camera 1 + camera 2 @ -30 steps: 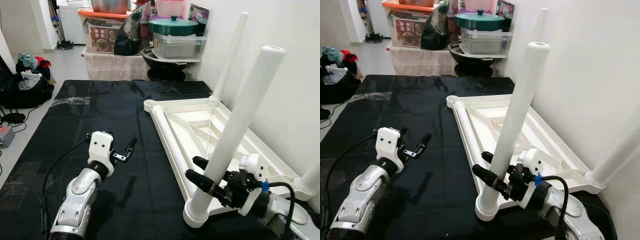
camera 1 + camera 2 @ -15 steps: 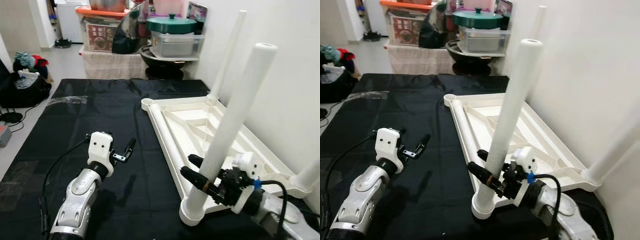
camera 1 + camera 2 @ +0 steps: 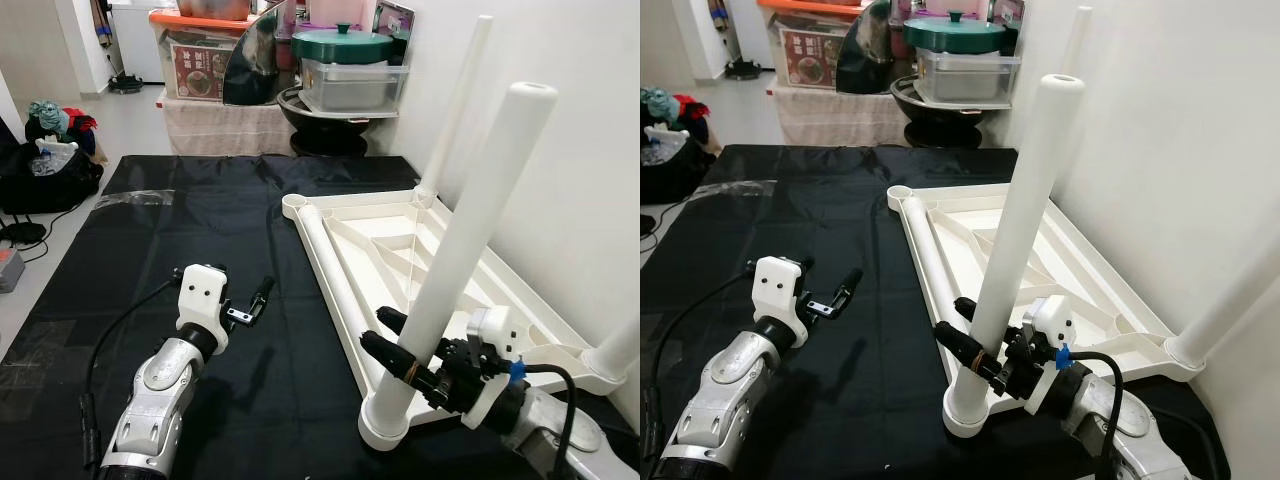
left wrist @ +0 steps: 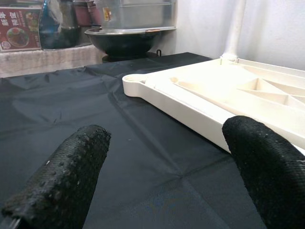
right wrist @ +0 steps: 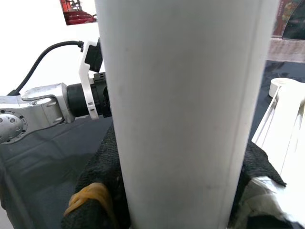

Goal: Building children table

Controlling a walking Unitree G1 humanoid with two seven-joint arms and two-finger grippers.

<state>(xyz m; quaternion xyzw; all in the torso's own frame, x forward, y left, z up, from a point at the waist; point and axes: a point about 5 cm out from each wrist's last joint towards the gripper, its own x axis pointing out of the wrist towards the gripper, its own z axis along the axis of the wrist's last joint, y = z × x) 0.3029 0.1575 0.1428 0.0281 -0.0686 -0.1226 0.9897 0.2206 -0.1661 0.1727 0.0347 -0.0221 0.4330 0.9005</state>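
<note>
Floor covering: black sheet (image 3: 200,230), spread flat, carrying everything below.

Item 1: white plastic table top (image 3: 400,240), lying upside down on the sheet, ribbed underside facing up, close to the white wall (image 3: 560,150). One loose leg (image 3: 335,270) lies along its left edge.

Item 2: near leg (image 3: 470,230), a white tube standing tilted in the front corner socket. We see the right gripper (image 3: 392,345) pinching this tube low down, one black finger on either side of it; the right wrist view shows the tube pressed between the pads (image 5: 97,183).

Item 3: far leg (image 3: 455,105), upright in the back corner socket, by the wall.

Item 4: left gripper (image 3: 258,297), held above the bare sheet, well apart from the table top, fingers (image 4: 62,181) spread with nothing between them.

Background, beyond the sheet: clear storage box (image 3: 352,88) under a green lid (image 3: 348,46), contents not legible; black bowl (image 3: 325,125) beneath it; orange-lidded bin (image 3: 205,60) on a cloth-covered stand.
</note>
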